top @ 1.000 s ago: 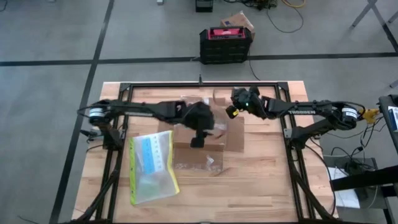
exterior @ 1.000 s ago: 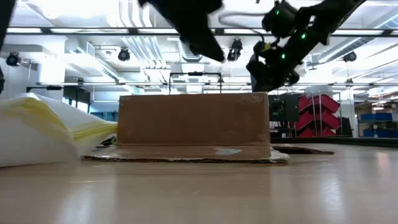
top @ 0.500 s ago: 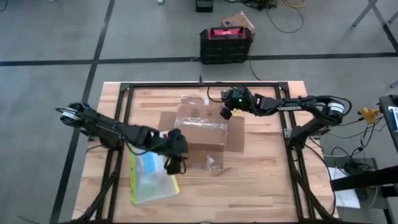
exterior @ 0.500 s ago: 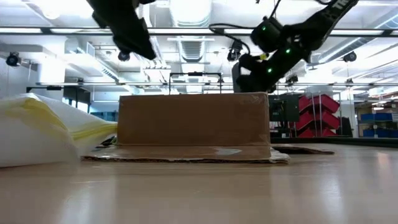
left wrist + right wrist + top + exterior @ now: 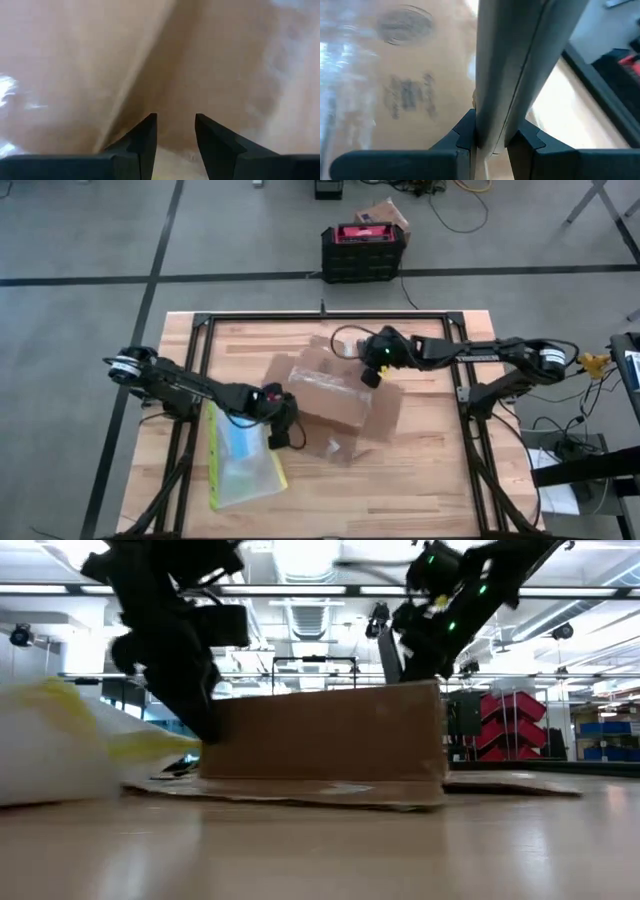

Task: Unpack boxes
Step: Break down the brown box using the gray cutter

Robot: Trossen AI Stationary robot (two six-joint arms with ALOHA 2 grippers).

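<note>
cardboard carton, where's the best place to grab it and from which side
Probably by an upright flap edge, from above. The cardboard carton lies flat and wide, too broad for the jaws across its body, but its flaps are thin panels. The right gripper is already shut on one at the far right corner. The left gripper, open at the near left side, could pinch a thin edge there.

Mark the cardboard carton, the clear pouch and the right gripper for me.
cardboard carton (image 5: 330,395): high view, on its top panel.
clear pouch (image 5: 243,470): high view, on its lower half.
right gripper (image 5: 487,142): right wrist view, between its fingertips, on the clamped flap.
</note>
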